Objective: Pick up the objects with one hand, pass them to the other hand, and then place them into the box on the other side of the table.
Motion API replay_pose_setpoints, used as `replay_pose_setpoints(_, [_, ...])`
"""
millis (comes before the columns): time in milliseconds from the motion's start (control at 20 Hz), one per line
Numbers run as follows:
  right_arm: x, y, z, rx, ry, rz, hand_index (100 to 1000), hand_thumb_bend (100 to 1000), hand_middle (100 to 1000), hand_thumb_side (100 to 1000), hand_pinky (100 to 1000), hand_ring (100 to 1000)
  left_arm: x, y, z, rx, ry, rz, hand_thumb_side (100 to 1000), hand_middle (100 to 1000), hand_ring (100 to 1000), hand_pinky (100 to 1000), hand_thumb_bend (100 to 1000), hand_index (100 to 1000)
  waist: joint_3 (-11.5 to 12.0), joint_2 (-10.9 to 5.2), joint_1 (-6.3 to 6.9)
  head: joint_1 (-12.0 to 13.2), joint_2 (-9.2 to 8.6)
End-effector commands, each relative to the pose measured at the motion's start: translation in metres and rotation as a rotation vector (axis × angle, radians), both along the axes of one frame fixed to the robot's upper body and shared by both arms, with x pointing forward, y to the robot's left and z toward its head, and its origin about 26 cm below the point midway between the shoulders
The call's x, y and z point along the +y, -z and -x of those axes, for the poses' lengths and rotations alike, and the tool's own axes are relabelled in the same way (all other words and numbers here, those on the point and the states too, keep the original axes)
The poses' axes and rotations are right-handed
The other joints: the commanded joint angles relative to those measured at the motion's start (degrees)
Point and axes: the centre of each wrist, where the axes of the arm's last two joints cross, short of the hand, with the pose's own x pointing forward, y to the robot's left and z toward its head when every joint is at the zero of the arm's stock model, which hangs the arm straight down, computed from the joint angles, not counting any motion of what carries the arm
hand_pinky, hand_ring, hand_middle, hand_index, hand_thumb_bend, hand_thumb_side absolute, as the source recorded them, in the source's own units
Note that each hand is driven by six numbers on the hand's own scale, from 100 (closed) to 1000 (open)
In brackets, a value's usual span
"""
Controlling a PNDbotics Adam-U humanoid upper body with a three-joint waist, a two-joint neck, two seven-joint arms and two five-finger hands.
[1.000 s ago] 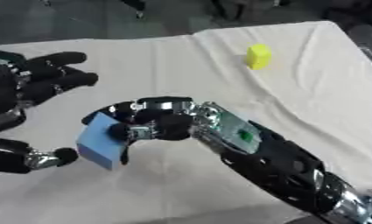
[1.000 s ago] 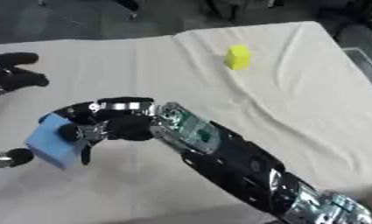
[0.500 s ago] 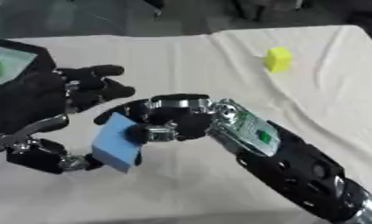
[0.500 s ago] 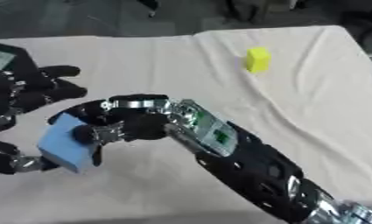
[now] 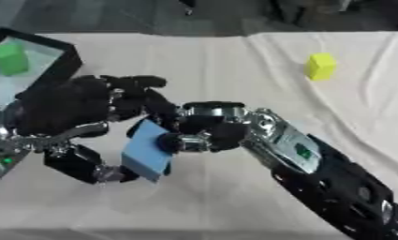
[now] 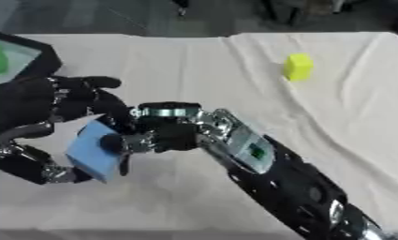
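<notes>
A tabletop (image 5: 218, 61) draped in a wrinkled cream cloth (image 5: 234, 197) carries a yellow block (image 5: 320, 66) near its far right side and a black-rimmed box (image 5: 64, 63) at its far left edge.

Blue block (image 5: 149, 151) tilted, held above the cloth between both hands.
Yellow block (image 5: 320, 66) upright far right; green block (image 5: 9, 58) inside box (image 5: 64, 63).

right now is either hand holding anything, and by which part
The right hand holds the blue block, fingers curled on its right edge and face. The left hand is open around the block's left side, not yet clearly gripping.
</notes>
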Motion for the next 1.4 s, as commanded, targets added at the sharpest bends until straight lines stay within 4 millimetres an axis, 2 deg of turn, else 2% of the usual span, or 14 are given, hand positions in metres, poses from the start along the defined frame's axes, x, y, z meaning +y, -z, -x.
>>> replay_pose_setpoints(50, [0.0022, -0.0107, 0.0004, -0.03, -0.008, -0.019, 931, 100, 404, 514, 521, 733, -0.0057, -0.0031, 0.0042, 0.021, 0.062, -0.003, 262, 819, 1000, 693, 437, 953, 0.1, -0.59, 0.12, -0.7, -0.14])
replay_pose_setpoints(400, [0.0018, -0.0077, -0.0004, -0.02, 0.0, -0.015, 931, 100, 403, 514, 521, 733, -0.0079, -0.0012, 0.0049, 0.095, 0.127, -0.018, 282, 808, 1000, 674, 382, 903, 0.1, -0.64, 0.15, -1.9, -0.14])
replay_pose_setpoints(600, [0.0016, -0.0069, -0.0008, -0.016, 0.003, -0.013, 931, 100, 403, 514, 521, 733, -0.0069, -0.0021, 0.0046, 0.107, 0.148, -0.034, 276, 789, 1000, 672, 390, 863, 0.1, -0.66, 0.19, -2.2, -0.14])
replay_pose_setpoints(750, [0.0017, -0.0068, -0.0006, -0.015, 0.001, -0.013, 931, 100, 403, 514, 521, 733, -0.0064, -0.0033, 0.0043, 0.089, 0.135, -0.048, 270, 790, 1000, 678, 404, 782, 0.1, -0.68, 0.18, -2.2, -0.14])
replay_pose_setpoints(1050, [0.001, -0.0073, -0.0008, -0.02, 0.02, -0.015, 922, 100, 393, 513, 507, 722, -0.0074, -0.0028, 0.0045, 0.022, 0.057, -0.028, 257, 883, 1000, 741, 431, 631, 0.1, -0.65, 0.16, -2.0, -0.14])
replay_pose_setpoints(1250, [0.0012, -0.0073, -0.0005, -0.023, 0.033, -0.015, 920, 100, 393, 512, 505, 720, -0.009, 0.0003, 0.0054, -0.012, 0.02, -0.008, 244, 896, 1000, 749, 377, 528, 0.0, -0.64, 0.17, -2.0, -0.14])
replay_pose_setpoints(1400, [-0.0001, -0.007, -0.0002, -0.025, 0.038, -0.013, 920, 100, 393, 512, 503, 719, -0.0105, 0.0032, 0.0062, -0.01, 0.025, 0.007, 256, 908, 1000, 747, 348, 525, -0.1, -0.64, 0.18, -1.9, -0.14])
